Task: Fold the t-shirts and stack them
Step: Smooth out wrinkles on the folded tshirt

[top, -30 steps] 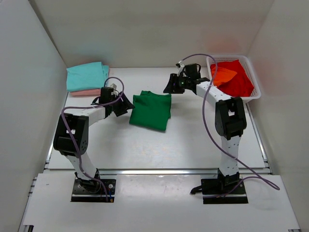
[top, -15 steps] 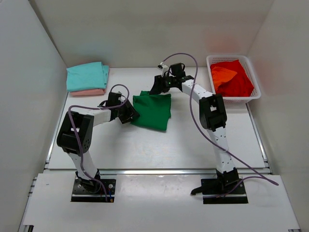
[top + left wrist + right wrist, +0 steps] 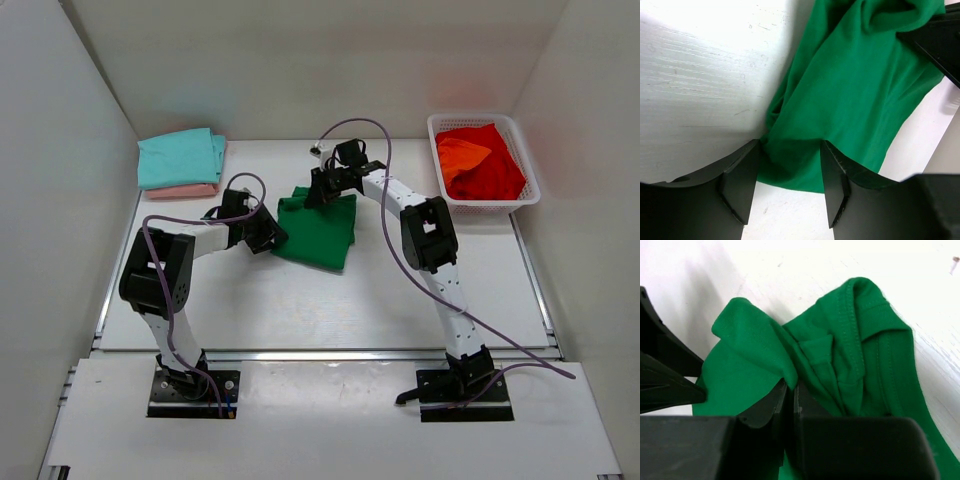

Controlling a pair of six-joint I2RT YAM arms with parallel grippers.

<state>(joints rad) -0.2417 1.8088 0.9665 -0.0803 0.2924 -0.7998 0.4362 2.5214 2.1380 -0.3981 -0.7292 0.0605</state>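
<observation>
A folded dark green t-shirt [image 3: 322, 235] lies mid-table. My left gripper [image 3: 270, 233] is at its left edge, open, with the shirt's edge [image 3: 850, 90] between the fingers [image 3: 740, 185]. My right gripper [image 3: 317, 190] is at the shirt's far edge, near its middle, shut on a pinched fold of green cloth [image 3: 765, 345]. A folded teal t-shirt [image 3: 180, 157] lies on a pale pink one [image 3: 186, 191] at the far left. A red t-shirt [image 3: 492, 170] and an orange one [image 3: 462, 156] lie in the basket.
The white lattice basket [image 3: 527, 165] stands at the far right against the wall. White walls close in the table on the left, back and right. The right gripper's black body [image 3: 940, 40] shows in the left wrist view, and the left gripper [image 3: 660, 375] in the right wrist view.
My right arm has swung left from the green shirt's far right corner to near the middle of its far edge and shut on a fold. My left gripper has moved right onto the shirt's left edge.
</observation>
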